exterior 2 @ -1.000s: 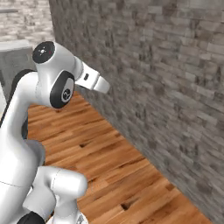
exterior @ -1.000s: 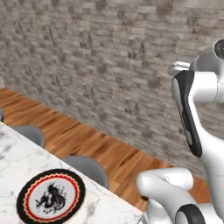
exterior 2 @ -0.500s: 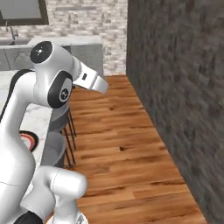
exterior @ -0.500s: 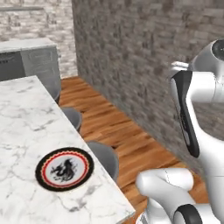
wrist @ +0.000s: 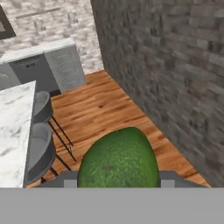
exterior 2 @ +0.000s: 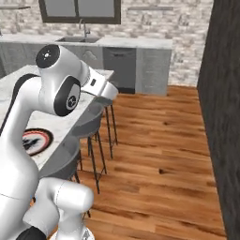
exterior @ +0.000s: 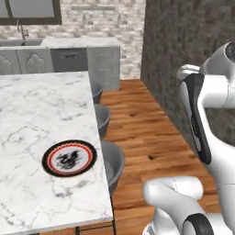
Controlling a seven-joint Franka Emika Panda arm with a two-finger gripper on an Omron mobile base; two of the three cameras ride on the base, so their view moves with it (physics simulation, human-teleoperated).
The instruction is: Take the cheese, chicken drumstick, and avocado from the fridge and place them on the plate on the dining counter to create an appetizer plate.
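Note:
In the hand view the avocado, a dark green dimpled ball, sits low in the picture with my gripper shut on it; just a bit of each finger shows at its sides. The plate, black-rimmed with a red ring and a white patterned centre, lies near the right edge of the dining counter, with nothing on it. In the right base view the plate peeks out from behind my arm. My hand is held high over the wooden floor, to the right of the counter. Cheese, drumstick and fridge are out of view.
Grey stools line the dining counter's right side, also seen as stools beside my arm. A dark brick wall stands close on the right. At the back runs the wall counter with a sink. Open wooden floor lies between.
Both base views have swung round with the base: the brick wall slid to the right, and the dining counter, plate and back kitchen came into fuller view. The arm's pose looks unchanged.

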